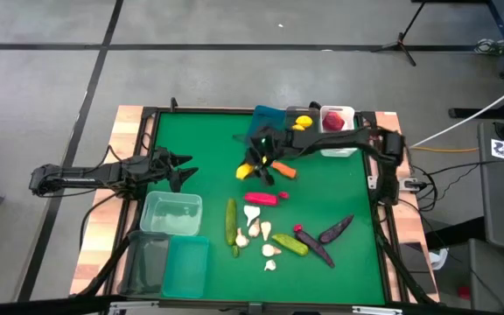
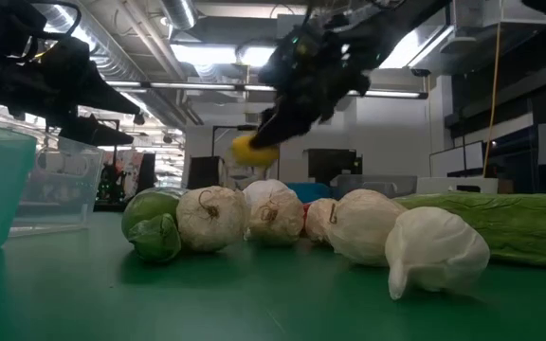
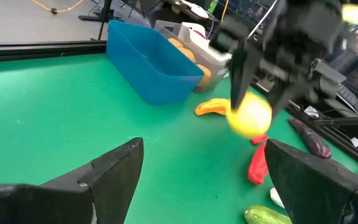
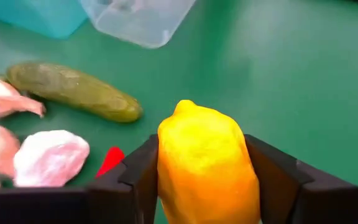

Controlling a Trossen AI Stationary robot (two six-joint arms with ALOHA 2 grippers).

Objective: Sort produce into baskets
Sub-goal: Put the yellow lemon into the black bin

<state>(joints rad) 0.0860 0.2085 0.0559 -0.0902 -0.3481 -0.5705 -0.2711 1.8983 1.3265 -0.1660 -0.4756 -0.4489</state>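
Note:
My right gripper hangs over the middle of the green table, shut on a yellow lemon. The low view shows the lemon well above the table. Below it lie an orange carrot, a red-pink pepper, two cucumbers, several garlic bulbs and two eggplants. The blue basket, a grey-clear one with a lemon and a white one with an apple stand at the far edge. My left gripper waits open at the left. My right gripper pinches the lemon's two long sides between its two fingers. The lemon's pointed end sticks out past the fingertips. The fingers slant down from the table's far right. The lemon is lifted clear of the table.
Three more baskets stand at the near left: a pale clear one, a dark clear one and a teal one. Bare green table lies between the left gripper and the produce pile.

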